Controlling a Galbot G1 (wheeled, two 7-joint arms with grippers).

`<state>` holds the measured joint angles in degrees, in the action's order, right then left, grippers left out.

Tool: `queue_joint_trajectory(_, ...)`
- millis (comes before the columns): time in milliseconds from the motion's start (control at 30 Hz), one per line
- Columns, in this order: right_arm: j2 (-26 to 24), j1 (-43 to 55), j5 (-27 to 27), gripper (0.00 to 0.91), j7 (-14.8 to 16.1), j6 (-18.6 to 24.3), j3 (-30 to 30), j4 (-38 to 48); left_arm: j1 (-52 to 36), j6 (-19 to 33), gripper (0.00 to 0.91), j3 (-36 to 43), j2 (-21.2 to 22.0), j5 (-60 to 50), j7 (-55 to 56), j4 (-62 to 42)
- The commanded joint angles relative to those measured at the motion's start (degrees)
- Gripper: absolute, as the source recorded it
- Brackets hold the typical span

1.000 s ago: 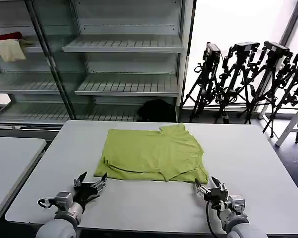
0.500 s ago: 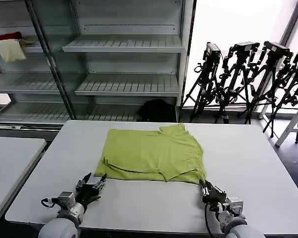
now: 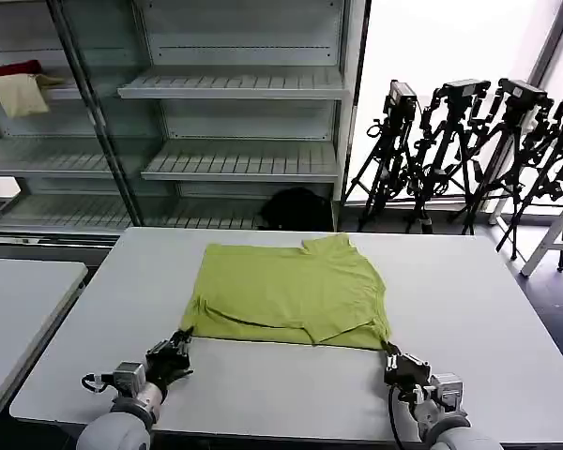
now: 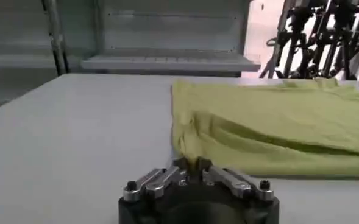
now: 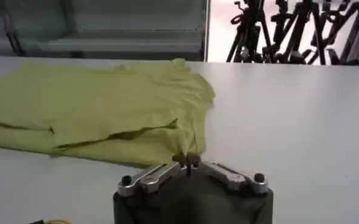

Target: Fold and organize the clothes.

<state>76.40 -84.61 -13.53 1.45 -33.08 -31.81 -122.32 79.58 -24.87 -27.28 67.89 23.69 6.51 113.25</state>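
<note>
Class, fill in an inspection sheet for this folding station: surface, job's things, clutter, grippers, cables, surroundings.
Surface: grey table, with a second table to the robot's left.
Job's things: one lime-green T-shirt, partly folded, lying flat.
Clutter: nothing seen.
Grippers: left gripper shut at the shirt's near left corner; right gripper shut on the near right corner.
Cables: a black cable loops at the left wrist.
Surroundings: metal shelving behind, tripods at the window.

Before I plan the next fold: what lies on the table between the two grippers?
In the head view, bare table lies between the left gripper and right gripper; the T-shirt's near hem runs just beyond, each gripper at one corner.
</note>
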Motion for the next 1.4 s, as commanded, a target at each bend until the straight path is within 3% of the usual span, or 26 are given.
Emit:
queue_joint_trajectory(33,-1.1,-3.7,-1.5,0.0,-0.8,-0.1,-1.2,-3.6,6.2,-1.5,0.0,-2.8,-2.4,-1.5,1.6,7.4)
queue_joint_trajectory(233,-1.6,-9.4,-1.7,0.0,-1.6,-0.1,-1.1,-8.6,16.1,-2.5,0.0,-6.6,-3.3,-0.5,4.0,15.4)
queue_joint_trajectory(500,-1.0,-16.3,-0.2,0.0,-3.3,-0.2,2.2,-13.8,28.4,-0.9,0.0,-8.5,-1.1,0.2,8.4,21.0)
queue_joint_trajectory(767,-1.4,-21.0,0.1,0.0,-3.8,-0.2,2.1,-16.5,31.9,-0.8,0.0,-10.6,-0.2,1.6,11.6,22.3)
queue_joint_trajectory(933,-1.4,-22.8,0.6,0.0,-4.5,-0.1,3.4,-16.3,31.1,-4.1,0.0,-10.2,0.5,1.5,13.3,22.1)
queue_joint_trajectory(967,-1.4,-23.0,0.5,0.01,-4.8,-0.1,3.7,-16.2,30.4,-5.9,0.736,-10.3,0.9,1.4,13.6,22.0)
queue_joint_trajectory(1000,-1.2,-23.3,0.5,0.484,-5.0,-0.1,4.0,-16.2,29.9,-6.5,0.907,-10.4,1.1,1.4,13.8,21.9)
queue_joint_trajectory(1033,-1.1,-23.6,0.4,0.907,-5.2,-0.1,4.2,-16.2,29.8,-6.3,0.907,-10.4,1.1,1.3,13.7,21.9)
queue_joint_trajectory(1200,-0.9,-24.5,0.1,0.907,-6.4,0.0,4.9,-16.3,28.7,-6.3,0.907,-10.3,1.3,0.9,14.0,22.5)
queue_joint_trajectory(1300,-0.7,-24.4,-2.4,0.907,-10.0,0.0,4.3,-18.2,28.4,-6.8,0.907,-10.8,1.9,1.0,14.4,24.3)
queue_joint_trajectory(1400,-0.3,-23.0,-4.3,0.907,-11.2,0.0,3.4,-19.7,27.6,-6.8,0.907,-11.0,2.6,1.2,14.3,26.0)
